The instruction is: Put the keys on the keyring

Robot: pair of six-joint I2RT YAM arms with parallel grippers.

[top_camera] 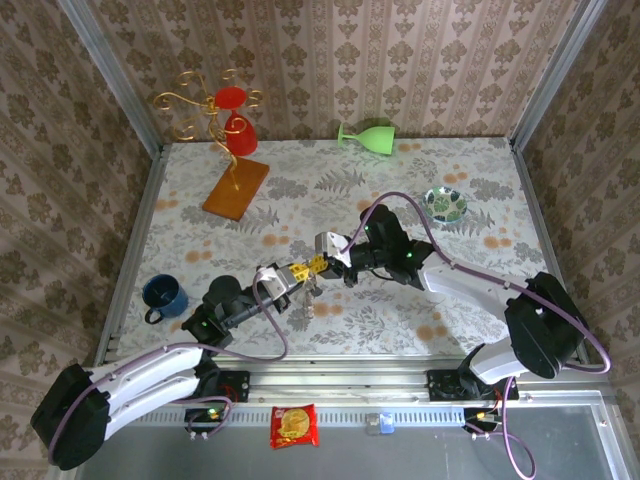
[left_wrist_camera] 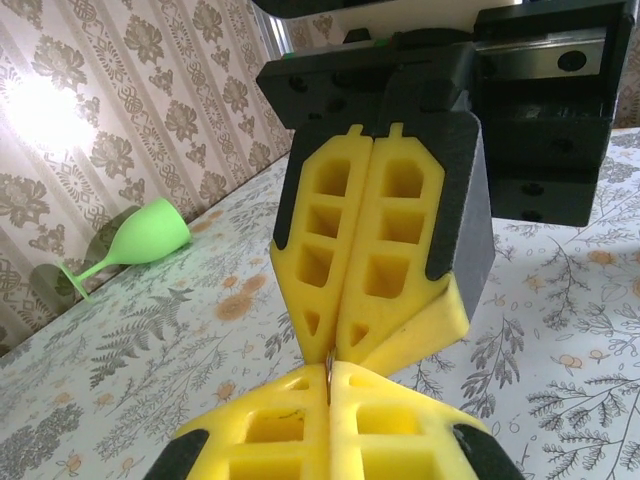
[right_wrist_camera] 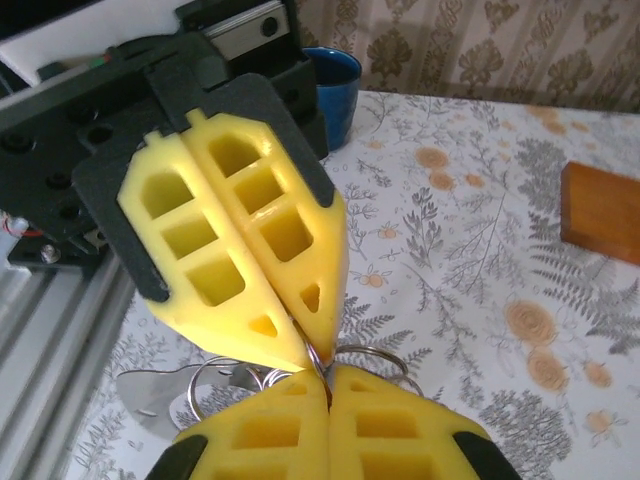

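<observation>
Two grippers, tip against tip, held above the flowered table (top_camera: 300, 200).

My left gripper (top_camera: 300, 271): jaws pressed fully together, no gap between the yellow pads (left_wrist_camera: 270, 430). In the left wrist view a thin metal sliver stands up out of the seam.

My right gripper (top_camera: 319, 262): jaws likewise closed, with fine wire pinched at the very tip in its own wrist view.

That wire belongs to the keyring (right_wrist_camera: 375, 349) (thin silvery loops, more than one coil visible). It hangs just under the point where the two sets of fingertips meet, so both grippers clamp the same ring from opposite sides.

Below the junction, on the left gripper's side, shows what is probably one of the keys (right_wrist_camera: 150, 395), a flat grey metal piece. Blur near the frame edge keeps me from being sure of it, or of whether it is threaded on the ring.

From the top view a small dark cluster dangles directly beneath the fingertips.

Blue mug (right_wrist_camera: 335, 85): past the left gripper's body, beside its arm.

Green goblet (left_wrist_camera: 150, 235): on its side, well beyond the right gripper.
</observation>
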